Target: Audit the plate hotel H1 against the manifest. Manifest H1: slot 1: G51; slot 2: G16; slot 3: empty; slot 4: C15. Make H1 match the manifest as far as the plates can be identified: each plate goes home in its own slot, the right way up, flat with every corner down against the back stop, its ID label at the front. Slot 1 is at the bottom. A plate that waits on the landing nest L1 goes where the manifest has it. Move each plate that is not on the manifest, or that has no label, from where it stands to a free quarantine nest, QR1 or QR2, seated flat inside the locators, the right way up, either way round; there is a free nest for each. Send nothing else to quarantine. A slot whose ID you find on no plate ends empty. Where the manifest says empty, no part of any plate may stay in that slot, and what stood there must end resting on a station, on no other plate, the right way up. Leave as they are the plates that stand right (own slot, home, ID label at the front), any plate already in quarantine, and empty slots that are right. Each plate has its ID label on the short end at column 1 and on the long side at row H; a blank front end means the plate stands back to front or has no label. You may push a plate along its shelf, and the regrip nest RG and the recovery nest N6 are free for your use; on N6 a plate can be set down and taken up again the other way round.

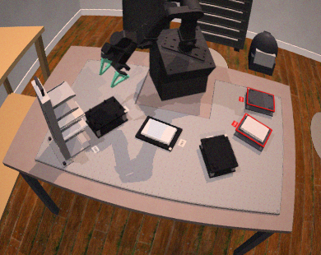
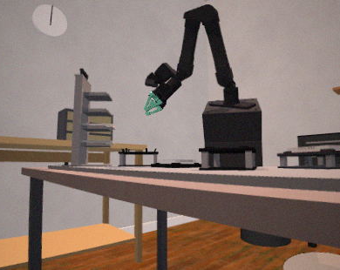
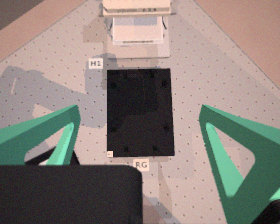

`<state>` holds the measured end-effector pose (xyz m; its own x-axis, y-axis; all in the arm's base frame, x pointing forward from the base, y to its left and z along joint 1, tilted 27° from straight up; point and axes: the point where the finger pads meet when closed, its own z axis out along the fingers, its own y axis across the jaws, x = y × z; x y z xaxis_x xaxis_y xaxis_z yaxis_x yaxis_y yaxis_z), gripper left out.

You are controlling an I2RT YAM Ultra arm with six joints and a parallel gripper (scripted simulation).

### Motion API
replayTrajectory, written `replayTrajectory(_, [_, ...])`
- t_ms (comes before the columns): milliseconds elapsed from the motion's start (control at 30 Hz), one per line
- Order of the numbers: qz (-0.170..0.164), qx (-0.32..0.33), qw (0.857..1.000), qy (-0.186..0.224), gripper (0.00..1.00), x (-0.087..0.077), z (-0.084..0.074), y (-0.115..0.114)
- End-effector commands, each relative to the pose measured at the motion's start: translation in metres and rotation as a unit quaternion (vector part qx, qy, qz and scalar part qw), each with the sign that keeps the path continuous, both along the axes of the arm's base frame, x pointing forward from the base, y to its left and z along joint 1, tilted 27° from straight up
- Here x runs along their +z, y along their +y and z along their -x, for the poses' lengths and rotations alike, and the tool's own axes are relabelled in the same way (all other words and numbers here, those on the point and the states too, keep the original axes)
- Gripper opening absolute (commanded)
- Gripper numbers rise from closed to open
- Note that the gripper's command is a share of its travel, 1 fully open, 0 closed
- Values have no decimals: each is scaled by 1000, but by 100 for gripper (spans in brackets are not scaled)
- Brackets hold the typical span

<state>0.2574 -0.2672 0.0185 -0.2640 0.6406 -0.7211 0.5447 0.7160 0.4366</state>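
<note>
While the jaws stand wide with nothing between them, hanging in the air well above the counter point(image 1: 164, 193), the wrist view looks down between their green fingers onto the black regrip nest RG point(image 3: 139, 112), with plate hotel H1 point(image 3: 137, 20) beyond it at twelve o'clock. From the top view, H1 point(image 1: 53, 119) stands at nine o'clock on the counter with RG point(image 1: 106, 116) just beside it, and a white plate point(image 1: 158, 131) lies on a flat black nest near the centre. Toward three o'clock sit another black nest point(image 1: 218, 155) and two red-rimmed quarantine nests, the nearer one point(image 1: 253, 129) holding a white plate, the farther one point(image 1: 260, 100) empty.
</note>
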Motion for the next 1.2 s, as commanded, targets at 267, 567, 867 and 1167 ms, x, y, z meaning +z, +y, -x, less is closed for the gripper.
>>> replayTrajectory(267, [19, 5, 1000, -11, 100, -3, -7, -4])
replayTrajectory(567, [19, 5, 1000, -11, 100, -14, -12, -1])
replayTrajectory(867, [19, 5, 1000, -11, 100, -14, -12, -1])
replayTrajectory(1167, [19, 5, 1000, -11, 100, -14, -12, -1])
